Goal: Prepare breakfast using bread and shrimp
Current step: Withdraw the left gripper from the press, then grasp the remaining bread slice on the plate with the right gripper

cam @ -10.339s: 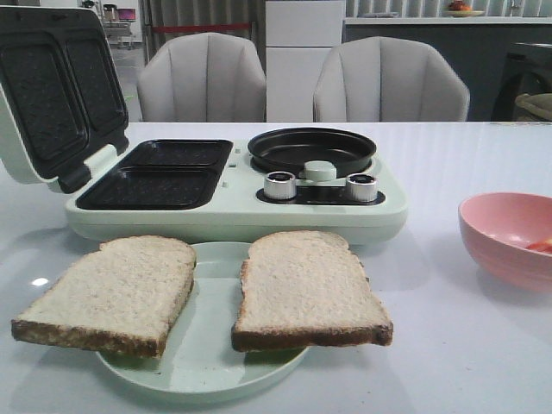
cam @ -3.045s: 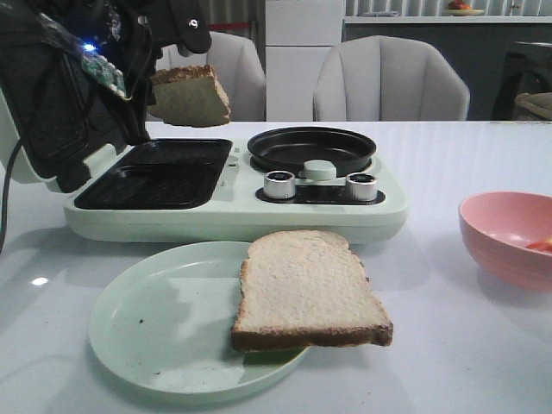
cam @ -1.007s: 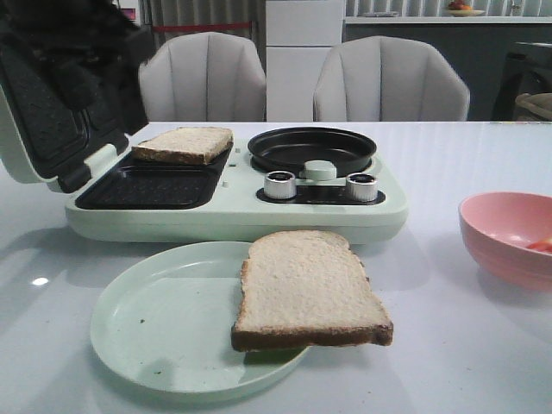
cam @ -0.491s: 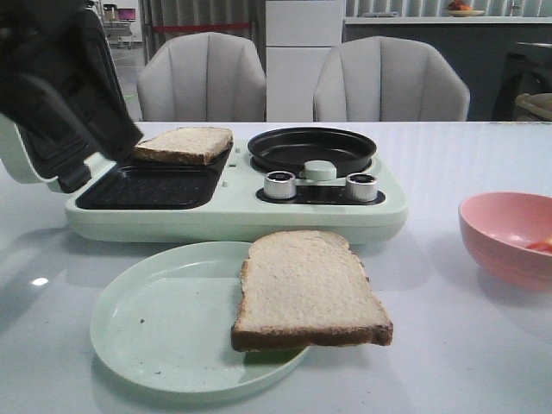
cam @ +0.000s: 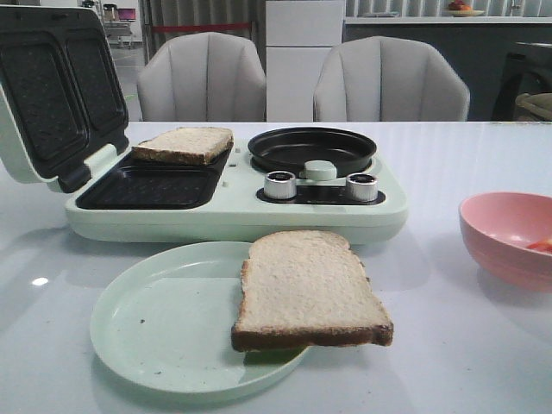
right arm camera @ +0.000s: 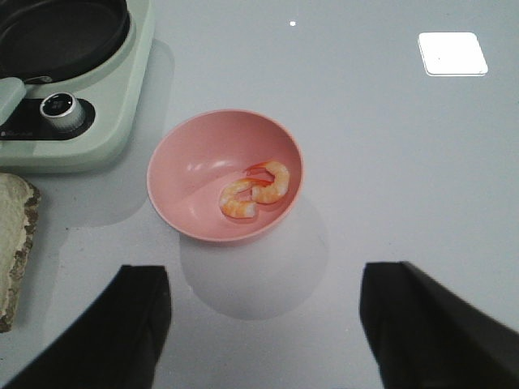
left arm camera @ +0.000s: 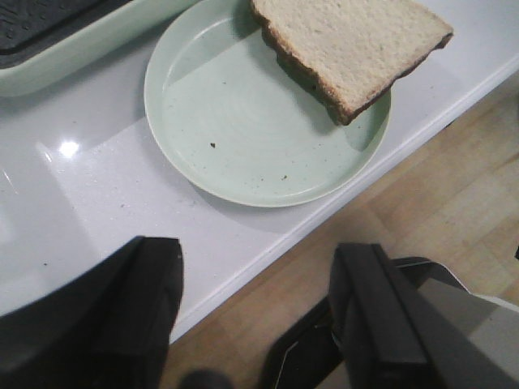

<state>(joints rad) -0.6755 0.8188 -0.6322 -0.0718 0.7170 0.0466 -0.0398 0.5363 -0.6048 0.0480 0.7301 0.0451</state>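
One bread slice (cam: 185, 144) lies on the far grill tray of the open pale green breakfast maker (cam: 233, 211). The other bread slice (cam: 306, 289) lies on the right side of the pale green plate (cam: 151, 319), overhanging its rim; it also shows in the left wrist view (left arm camera: 349, 44). Two curled pinkish-orange shrimp (right arm camera: 255, 189) lie in the pink bowl (right arm camera: 186, 174), at the right edge of the front view (cam: 509, 237). My left gripper (left arm camera: 259, 279) is open and empty, over the table's near edge beside the plate (left arm camera: 243, 121). My right gripper (right arm camera: 263, 312) is open and empty, above the table short of the bowl.
The maker's lid (cam: 52, 90) stands open at the left. A round black pan (cam: 312, 148) and two knobs (cam: 279, 185) are on its right half. Two grey chairs (cam: 392, 82) stand behind the table. The wooden floor (left arm camera: 438, 203) shows past the table edge.
The left arm has drawn back from the grill and left the front view. The first slice stays on the far grill tray, where it was set after being lifted off the plate.
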